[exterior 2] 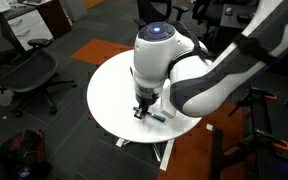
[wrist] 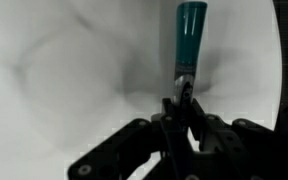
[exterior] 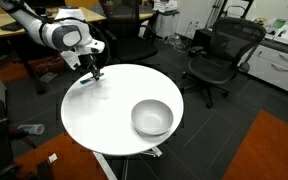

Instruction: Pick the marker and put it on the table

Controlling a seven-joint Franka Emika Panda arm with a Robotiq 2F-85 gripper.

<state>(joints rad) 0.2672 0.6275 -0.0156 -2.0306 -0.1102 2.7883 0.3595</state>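
tool [wrist: 184,93] clamped on marker [wrist: 191,40] at dark end, teal part sticking out fwd, low over table [wrist: 54,60]

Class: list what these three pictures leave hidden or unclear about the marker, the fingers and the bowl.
1. Wrist view: the fingers grip the marker and hide part of its dark end.
2. Exterior view: the gripper is too small to show its opening.
3. Exterior view: the arm blocks the bowl entirely.
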